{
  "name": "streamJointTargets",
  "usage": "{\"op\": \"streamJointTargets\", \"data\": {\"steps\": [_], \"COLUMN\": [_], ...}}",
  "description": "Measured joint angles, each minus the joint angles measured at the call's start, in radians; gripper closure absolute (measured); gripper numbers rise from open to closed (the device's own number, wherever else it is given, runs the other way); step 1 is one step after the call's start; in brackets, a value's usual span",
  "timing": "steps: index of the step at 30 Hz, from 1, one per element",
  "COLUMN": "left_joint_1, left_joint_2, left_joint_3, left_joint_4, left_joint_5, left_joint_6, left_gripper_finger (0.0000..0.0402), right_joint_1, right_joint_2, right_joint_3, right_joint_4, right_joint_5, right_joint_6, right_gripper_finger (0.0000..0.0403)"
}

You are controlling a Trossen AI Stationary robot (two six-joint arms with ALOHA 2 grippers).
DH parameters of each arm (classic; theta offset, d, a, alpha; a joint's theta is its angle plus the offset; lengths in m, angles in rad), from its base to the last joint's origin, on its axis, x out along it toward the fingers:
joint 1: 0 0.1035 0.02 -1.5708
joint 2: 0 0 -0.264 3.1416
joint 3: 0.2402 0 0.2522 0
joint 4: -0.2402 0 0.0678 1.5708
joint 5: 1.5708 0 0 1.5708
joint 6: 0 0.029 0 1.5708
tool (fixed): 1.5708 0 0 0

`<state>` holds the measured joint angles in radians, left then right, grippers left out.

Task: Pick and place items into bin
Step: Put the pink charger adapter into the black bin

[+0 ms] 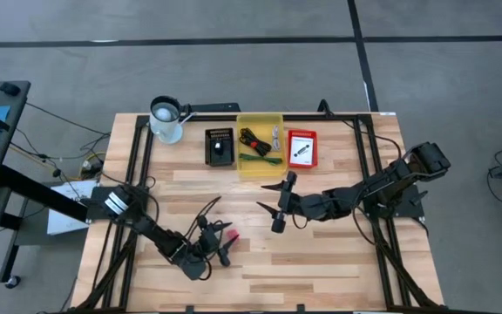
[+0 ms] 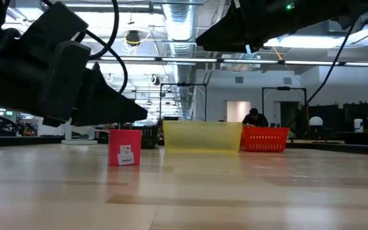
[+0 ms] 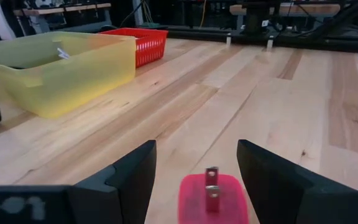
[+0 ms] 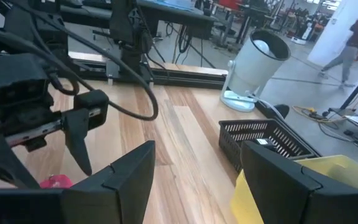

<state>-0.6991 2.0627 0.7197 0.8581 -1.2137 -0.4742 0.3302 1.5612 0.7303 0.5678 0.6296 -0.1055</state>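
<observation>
Four containers line the far side of the table (image 1: 321, 262): going left to right in the high view, a white jug (image 1: 166, 119), a black basket (image 1: 220, 146), a yellow bin (image 1: 261, 122) and a red basket (image 1: 301, 148). In the bin lie a black coiled cable (image 1: 253, 139), a green stick (image 1: 260, 159) and a small silver-grey part (image 1: 274, 137); the red basket holds a white-and-black piece (image 1: 301, 149); the black basket holds something dark that I cannot make out. On the near left, the left gripper (image 1: 219, 234) sits low over the boards with its fingers spread wide, and a pink-red plug cube (image 3: 213, 198) stands on the wood between them, prongs up, touching neither finger as far as the left wrist view shows. Nothing stands between the cube and the bin but bare boards. Near the middle, the right gripper (image 1: 271, 197) hangs above the table just in front of the bin, fingers also spread wide and holding nothing. The surface is pale wooden planks in a black metal frame. Beyond it the low view shows a large room with ceiling ducts, strip lights and benches, and a person (image 2: 255, 119) bent over behind the red basket; in the right wrist view another person (image 4: 352, 43) is walking past a white pillar.
</observation>
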Motion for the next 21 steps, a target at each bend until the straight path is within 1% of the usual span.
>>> {"op": "streamJointTargets", "data": {"steps": [6,14,21], "left_joint_1": [0.002,0.002,0.006], "left_joint_2": [0.014,0.014,0.014], "left_joint_3": [0.012,0.012,0.012], "left_joint_4": [-0.002,-0.039,-0.068], "left_joint_5": [-0.014,-0.002,0.053], "left_joint_6": [-0.01,-0.057,-0.101], "left_gripper_finger": [0.0187,0.0187,0.0187], "right_joint_1": [0.003,0.003,0.003], "right_joint_2": [0.0,0.0,0.0], "right_joint_3": [0.0,0.0,0.0], "right_joint_4": [0.0,0.0,0.0], "right_joint_5": [0.0,0.0,-0.003], "right_joint_6": [0.0,0.0,0.0], "right_gripper_finger": [0.017,0.017,0.017]}}
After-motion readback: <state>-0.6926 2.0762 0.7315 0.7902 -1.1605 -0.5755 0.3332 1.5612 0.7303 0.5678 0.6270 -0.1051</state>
